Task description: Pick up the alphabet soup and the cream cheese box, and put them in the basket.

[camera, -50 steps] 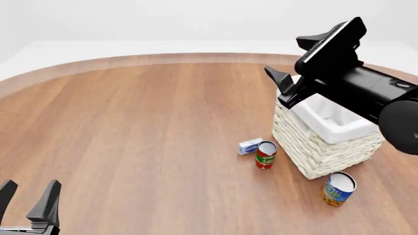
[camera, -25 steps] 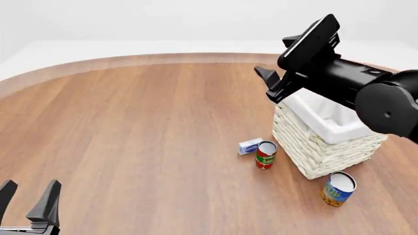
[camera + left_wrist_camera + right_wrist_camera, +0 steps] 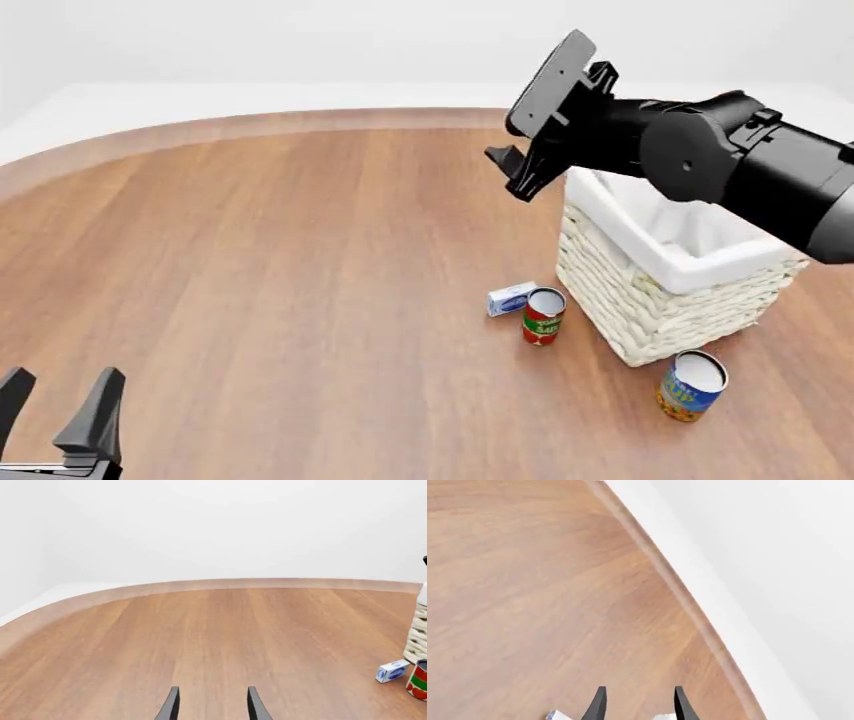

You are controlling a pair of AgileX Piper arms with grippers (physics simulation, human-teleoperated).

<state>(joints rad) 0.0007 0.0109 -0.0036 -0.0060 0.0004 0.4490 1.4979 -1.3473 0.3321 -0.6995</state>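
The alphabet soup, a short blue and orange-yellow can with a white top, stands upright at the basket's near right corner. The cream cheese box lies left of the basket, beside a red-and-green can. It also shows in the left wrist view, with the basket's edge. My right gripper is open and empty, held high by the basket's far left corner; its fingers stand apart over bare wood. My left gripper is open and empty at the near left, its fingers apart.
The slim red-and-green can stands upright just in front of the cream cheese box, and shows in the left wrist view. The round wooden table has a curved far rim. The right arm's black body hangs over the basket.
The right arm has swung left and turned, carrying its gripper from above the basket's far rim to beyond its far left corner. The left arm and the objects have not moved.
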